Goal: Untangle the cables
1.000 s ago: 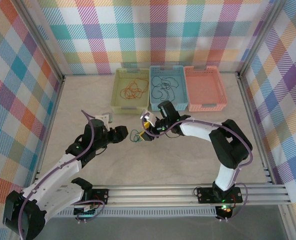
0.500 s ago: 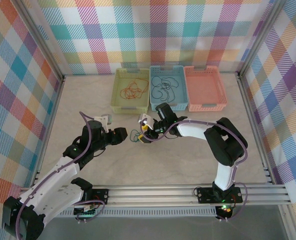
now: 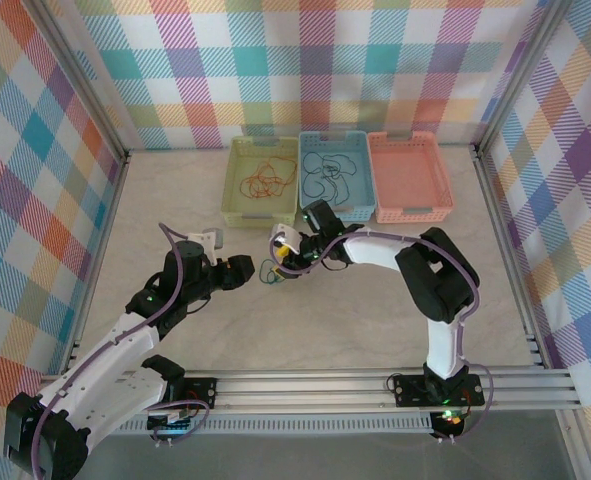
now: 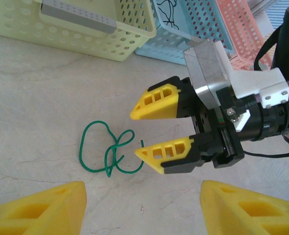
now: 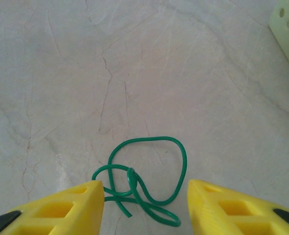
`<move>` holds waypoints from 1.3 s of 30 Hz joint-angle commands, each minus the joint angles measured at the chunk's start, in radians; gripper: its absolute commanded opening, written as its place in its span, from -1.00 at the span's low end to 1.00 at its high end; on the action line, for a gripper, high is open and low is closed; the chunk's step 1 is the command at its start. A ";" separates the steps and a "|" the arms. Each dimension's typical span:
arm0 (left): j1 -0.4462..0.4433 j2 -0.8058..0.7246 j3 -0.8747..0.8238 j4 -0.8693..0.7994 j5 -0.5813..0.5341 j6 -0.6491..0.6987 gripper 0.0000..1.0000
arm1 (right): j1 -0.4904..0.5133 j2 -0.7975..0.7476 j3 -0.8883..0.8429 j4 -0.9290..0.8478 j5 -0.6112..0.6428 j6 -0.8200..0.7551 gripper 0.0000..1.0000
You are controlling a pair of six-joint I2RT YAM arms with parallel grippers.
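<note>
1. At frame centre, your green cable (image 3: 270,271) lies knotted on the tabletop (image 3: 175,200).
2. Right gripper (image 4: 134,134): jaws spread, flanking the cable.
3. Left gripper (image 3: 247,268): jaws spread, empty, just left of it.
4. Above: orange cables (image 3: 262,182) in yellow basket (image 3: 233,190), black cables (image 3: 325,172) in blue basket (image 3: 305,195).

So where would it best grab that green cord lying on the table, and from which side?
Probably the knotted crossing, where strands of the green cable bunch, coming straight down from above. It lies flat on the table, so only a top approach puts a finger on either side. The right end effector hangs open over it.
</note>
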 commanded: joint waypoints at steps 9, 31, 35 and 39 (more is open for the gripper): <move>0.006 -0.003 -0.013 -0.006 0.010 0.021 0.28 | 0.016 0.072 0.100 -0.170 0.030 -0.081 -0.02; 0.006 -0.054 -0.008 -0.029 0.031 -0.002 0.28 | 0.016 -0.239 -0.132 0.106 0.034 0.106 -1.00; 0.006 -0.079 0.001 -0.038 0.066 -0.010 0.28 | 0.015 -0.403 -0.251 0.209 0.010 0.215 -1.00; 0.006 -0.109 0.013 -0.012 0.138 -0.050 0.31 | 0.013 -0.548 -0.359 0.302 -0.048 0.283 -1.00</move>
